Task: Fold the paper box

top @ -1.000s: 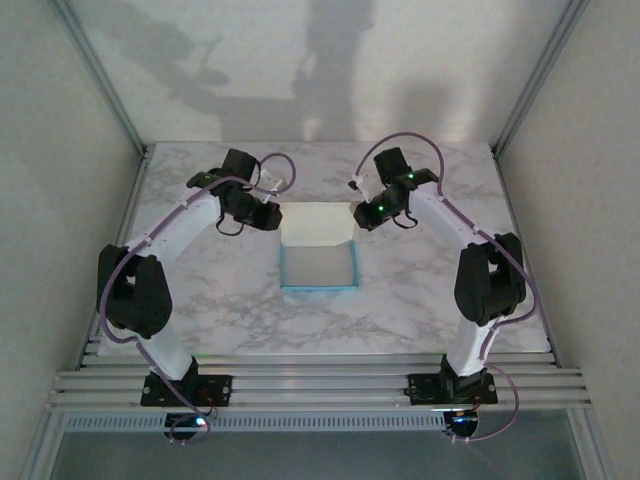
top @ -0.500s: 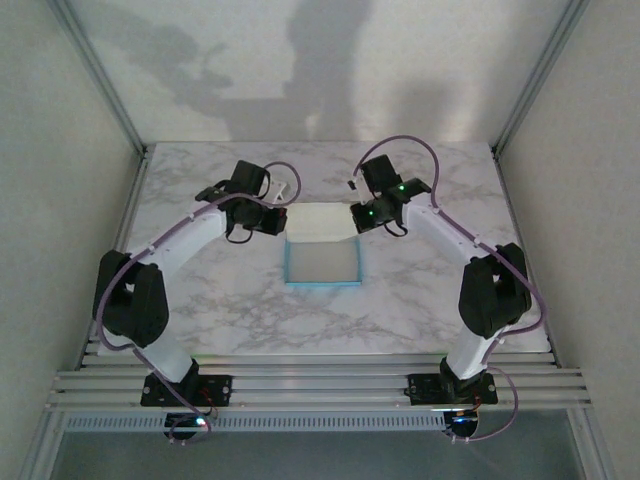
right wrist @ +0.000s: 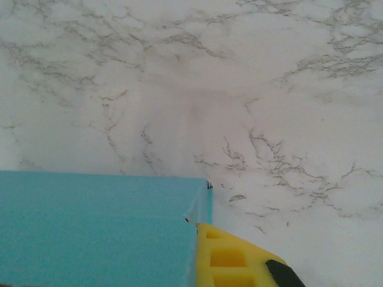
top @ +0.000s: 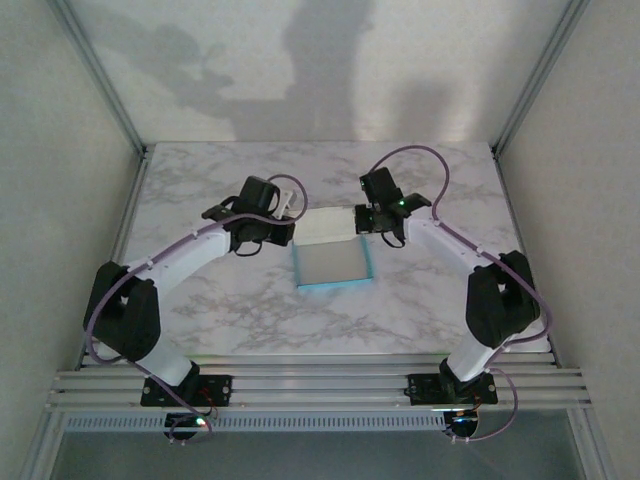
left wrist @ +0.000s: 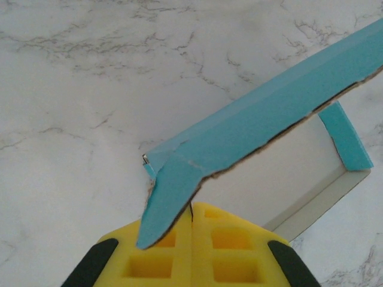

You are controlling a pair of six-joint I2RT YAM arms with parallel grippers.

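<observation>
On the worktop (top: 420, 300), a little toward its far edge, the paper box (top: 333, 255) sits skewed to the edges while I hold its raised far flap by both corners. The left gripper (left wrist: 191, 212) is clamped fully down on the ragged turquoise corner. The right gripper (top: 365, 220) is likewise closed, apparently pinching the opposite corner. My worry is that uneven travel between the two grippers would tear or crumple that thin, creased corner, or drag the light, unanchored base across the marble instead of folding the flap.
</observation>
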